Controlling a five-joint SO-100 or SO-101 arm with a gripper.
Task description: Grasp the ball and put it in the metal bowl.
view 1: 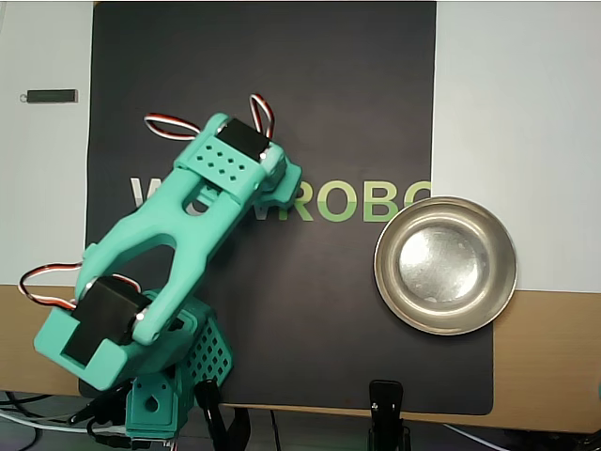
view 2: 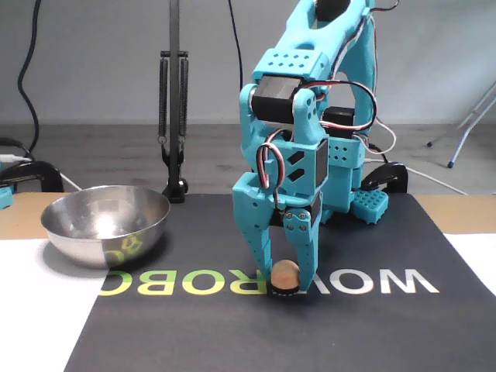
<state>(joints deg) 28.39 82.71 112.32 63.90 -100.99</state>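
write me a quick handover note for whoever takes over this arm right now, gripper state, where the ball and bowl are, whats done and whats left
Gripper: down at the mat, fingers either side of the ball; whether it is clamped cannot be told.
Ball: on the black mat at the printed letters, hidden under the arm in the overhead view.
Metal bowl: empty, at the mat's edge, apart from the arm.
Done: gripper placed around the ball.
Left: confirm the grip, lift, carry to the bowl, release.

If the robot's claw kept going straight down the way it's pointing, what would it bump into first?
Probably the ball. The gripper points straight down with its fingers on either side of the ball, nearly at the black mat. The tips would likely meet the mat almost at once.
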